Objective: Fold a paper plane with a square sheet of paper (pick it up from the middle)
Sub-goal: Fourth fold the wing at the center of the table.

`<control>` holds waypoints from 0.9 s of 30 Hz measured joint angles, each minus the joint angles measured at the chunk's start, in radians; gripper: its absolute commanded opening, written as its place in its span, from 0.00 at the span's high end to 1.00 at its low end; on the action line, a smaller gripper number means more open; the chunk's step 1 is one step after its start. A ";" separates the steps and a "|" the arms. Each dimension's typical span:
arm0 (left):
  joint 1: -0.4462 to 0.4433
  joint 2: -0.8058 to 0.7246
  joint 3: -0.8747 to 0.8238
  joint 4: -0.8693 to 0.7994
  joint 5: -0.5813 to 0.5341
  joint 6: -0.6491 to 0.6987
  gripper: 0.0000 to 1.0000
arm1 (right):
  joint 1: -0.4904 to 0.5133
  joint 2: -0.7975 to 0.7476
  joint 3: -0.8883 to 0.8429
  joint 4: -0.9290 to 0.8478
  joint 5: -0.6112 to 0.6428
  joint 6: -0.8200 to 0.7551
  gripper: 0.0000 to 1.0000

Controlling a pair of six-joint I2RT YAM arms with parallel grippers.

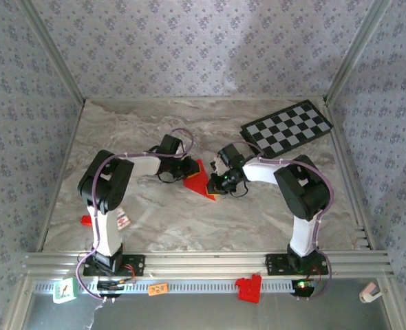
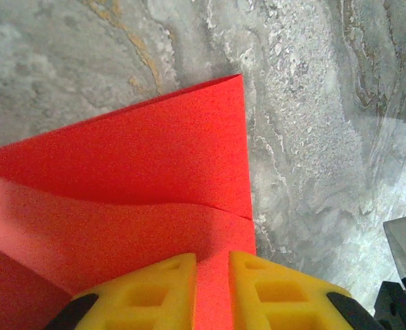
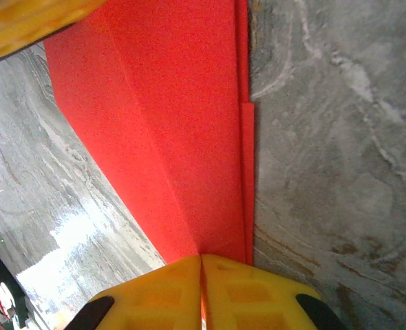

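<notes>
The red sheet of paper [image 1: 201,180] lies mid-table, folded into a pointed, layered wedge like a paper plane. The left wrist view shows two overlapping flaps of the paper [image 2: 155,158] flat on the marble. My left gripper [image 2: 212,265] sits over its back-left part, open by a narrow gap with red paper showing through. From above, the left gripper [image 1: 188,170] is at the wedge's left side. My right gripper [image 3: 201,260] is shut on the paper [image 3: 168,103] where a crease runs away from the fingertips. From above, the right gripper [image 1: 217,185] is at the wedge's right tip.
A black-and-white checkered board [image 1: 287,127] lies at the back right. A chunky red bracket [image 1: 250,287] sits on the front rail, and a small red piece [image 1: 86,220] lies beside the left arm. Patterned walls enclose the marble table [image 1: 155,220].
</notes>
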 measured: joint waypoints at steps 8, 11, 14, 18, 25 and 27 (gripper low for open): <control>0.063 0.023 0.044 -0.037 0.000 0.086 0.79 | -0.001 0.000 -0.003 0.003 0.000 0.000 0.89; 0.085 0.036 0.063 -0.048 0.011 0.102 0.79 | -0.003 -0.001 -0.008 0.009 -0.004 0.000 0.89; 0.098 0.042 0.078 -0.061 0.010 0.119 0.78 | -0.003 -0.001 -0.008 0.010 -0.004 0.000 0.89; 0.133 0.040 0.108 -0.091 -0.060 0.143 0.78 | -0.003 -0.001 -0.008 0.010 -0.004 0.001 0.89; 0.160 -0.122 0.078 -0.140 -0.195 0.123 0.78 | -0.003 -0.001 -0.007 0.010 -0.005 0.001 0.89; 0.146 -0.195 0.047 -0.124 -0.192 0.099 0.78 | -0.004 0.000 -0.007 0.010 -0.007 0.001 0.89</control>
